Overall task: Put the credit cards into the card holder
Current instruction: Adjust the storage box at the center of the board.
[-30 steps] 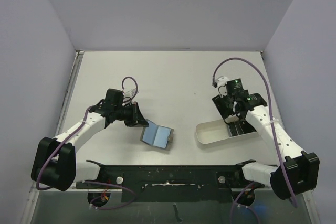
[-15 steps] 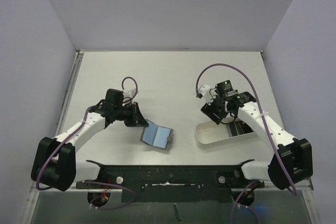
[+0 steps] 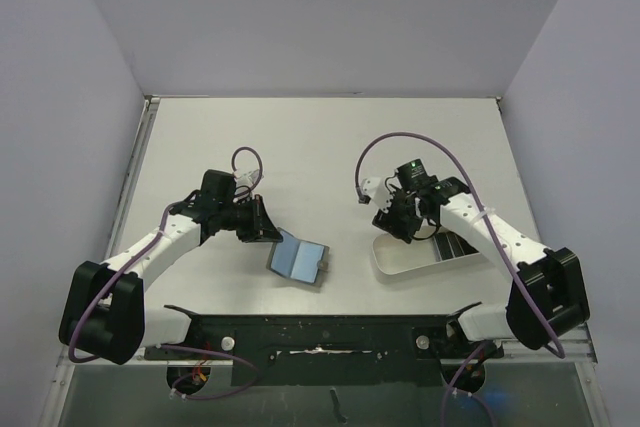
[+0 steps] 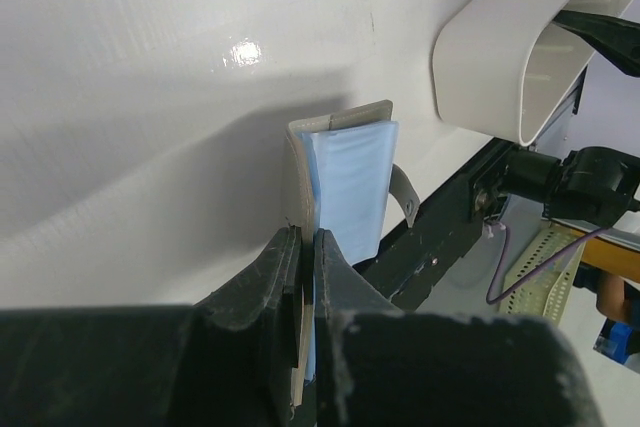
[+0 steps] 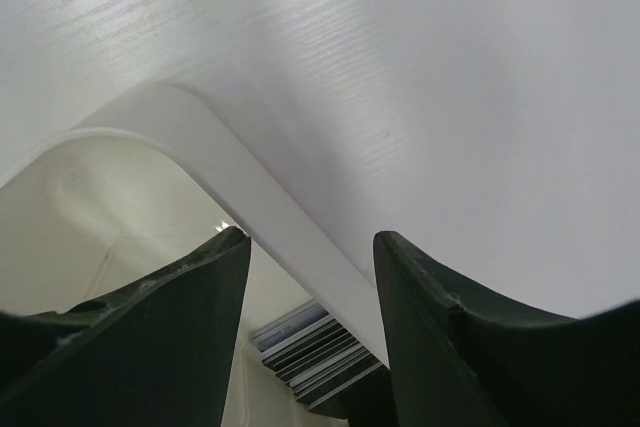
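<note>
left claw [image 4: 307,240] clenched on the card holder [image 4: 350,172]; right claw [image 5: 310,240] released, seemingly astride the tray [image 5: 215,152] wall.

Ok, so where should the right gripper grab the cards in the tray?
Probably by an exposed edge, coming down from above: the cards lie flat in a stepped stack inside the tray, and its raised wall blocks any sideways approach.
</note>
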Controlling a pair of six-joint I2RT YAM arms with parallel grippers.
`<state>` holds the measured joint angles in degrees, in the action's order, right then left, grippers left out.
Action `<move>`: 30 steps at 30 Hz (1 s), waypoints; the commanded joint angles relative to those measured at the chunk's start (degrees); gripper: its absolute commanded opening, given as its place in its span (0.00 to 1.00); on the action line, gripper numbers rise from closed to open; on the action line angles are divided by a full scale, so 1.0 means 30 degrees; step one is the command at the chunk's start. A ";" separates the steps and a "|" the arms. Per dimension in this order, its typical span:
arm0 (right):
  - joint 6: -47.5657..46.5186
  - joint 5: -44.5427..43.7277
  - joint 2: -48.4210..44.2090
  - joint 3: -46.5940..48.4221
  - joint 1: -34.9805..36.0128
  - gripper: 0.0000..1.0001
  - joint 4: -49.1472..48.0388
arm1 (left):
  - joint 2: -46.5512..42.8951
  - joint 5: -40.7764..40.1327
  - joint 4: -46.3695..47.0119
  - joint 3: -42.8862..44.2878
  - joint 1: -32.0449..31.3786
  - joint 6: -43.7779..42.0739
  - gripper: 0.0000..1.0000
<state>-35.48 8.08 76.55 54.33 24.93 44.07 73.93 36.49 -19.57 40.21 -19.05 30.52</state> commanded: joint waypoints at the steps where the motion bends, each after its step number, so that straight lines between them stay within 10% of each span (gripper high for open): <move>1: -0.1027 -0.0144 0.0547 0.0136 0.0388 0.51 -0.1207 | -0.0598 0.0132 0.0334 0.0020 -0.0074 -0.0331 0.00; 16: -0.4417 0.0646 0.2740 0.1483 0.1089 0.24 -0.1531 | -0.0518 -0.0051 0.0224 0.0090 -0.0081 -0.0389 0.00; 30: -0.6409 0.1480 0.4582 0.3147 0.2357 0.17 -0.1622 | -0.0530 -0.0069 0.0135 0.0157 -0.0041 -0.0448 0.00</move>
<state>-51.90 10.85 88.31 60.73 30.41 41.87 73.93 35.83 -19.90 40.12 -19.07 30.13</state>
